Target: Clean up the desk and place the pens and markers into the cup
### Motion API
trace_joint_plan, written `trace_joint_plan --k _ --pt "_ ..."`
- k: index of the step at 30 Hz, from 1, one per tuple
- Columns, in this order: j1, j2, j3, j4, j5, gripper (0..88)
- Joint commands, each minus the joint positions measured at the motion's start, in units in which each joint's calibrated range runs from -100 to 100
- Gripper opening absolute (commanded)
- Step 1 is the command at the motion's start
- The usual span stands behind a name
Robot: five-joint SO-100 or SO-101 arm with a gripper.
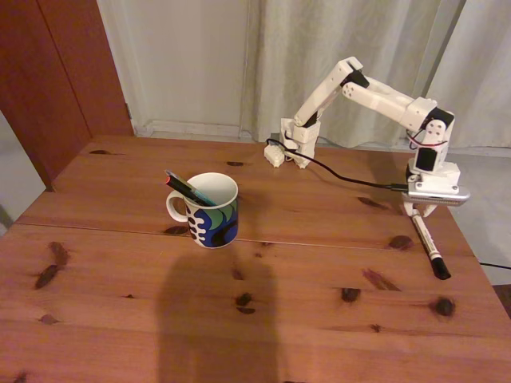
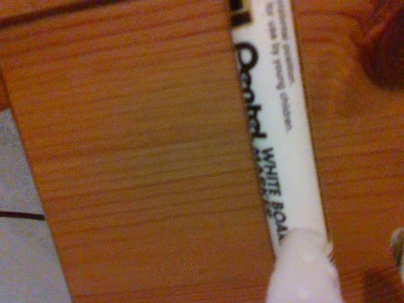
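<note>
Pincer: the pincer [image 1: 418, 212] hangs low at the right side of the table [image 1: 120, 319] in the fixed view, right over the upper end of the white marker [image 1: 426, 243]. In the wrist view one white fingertip [image 2: 304, 268] touches the marker barrel [image 2: 278, 120]. It stands only a little open, but whether it grips the marker at all, I cannot tell.

Marker: lies flat on the wood, black cap pointing toward the near right corner, close to the table's right edge.

Cup: the cup [image 1: 210, 211] stands upright left of centre, well apart from the arm. A black pen with a red end [image 1: 182, 186] leans out over its left rim, and a sliver of teal beside it is probably a second pen.

Risk: a grasp this near the marker's end leaves a long overhang, so it may pivot or slip out on the lift. A nudge could roll it off the nearby right edge. At the cup, the leaning pen narrows the opening and may be knocked.

Cable: a black cable [image 1: 351, 179] runs from the arm's base to the pincer and could drag.

Open room: bare wood between marker and cup gives a free path leftward.
</note>
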Motion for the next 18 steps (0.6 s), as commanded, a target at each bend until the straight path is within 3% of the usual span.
trace_joint_plan --k 1,18 --pt "-0.4 -0.7 -2.4 -1.2 0.1 11.2" --pt "-0.4 3.6 -2.4 -1.2 0.0 12.4"
